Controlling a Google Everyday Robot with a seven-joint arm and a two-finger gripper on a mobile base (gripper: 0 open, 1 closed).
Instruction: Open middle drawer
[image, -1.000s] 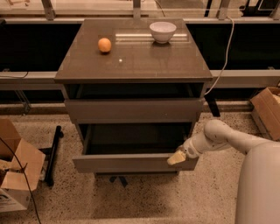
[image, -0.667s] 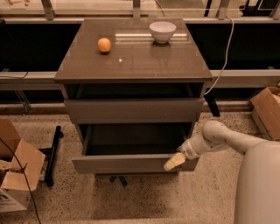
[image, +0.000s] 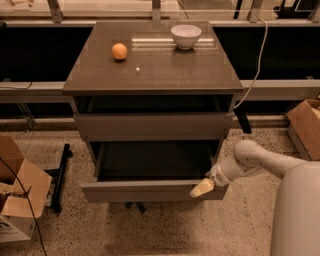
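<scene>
1. Far left on the floor, an open cardboard box (image: 17, 200) with its flaps up; what is inside is too dim to name.
2. Up on the cabinet top (image: 165, 75), an orange (image: 119, 51) sits left of centre, and a white bowl (image: 186, 36) sits to its right at the back edge.
3. Just under the top, the upper drawer (image: 150, 126) is shut, only darkness showing above its front.
4. Below it, the middle drawer (image: 145, 191) stands well out from the cabinet, its interior dark and nothing readable in it.
5. Now the gripper (image: 201, 189): it's right against that drawer's front at the right-hand end, the white arm (image: 260, 160) reaching in from the right. Whether it is parted or closed, I cannot tell.
6. Far right, another cardboard box (image: 305, 125) sits on the floor.
</scene>
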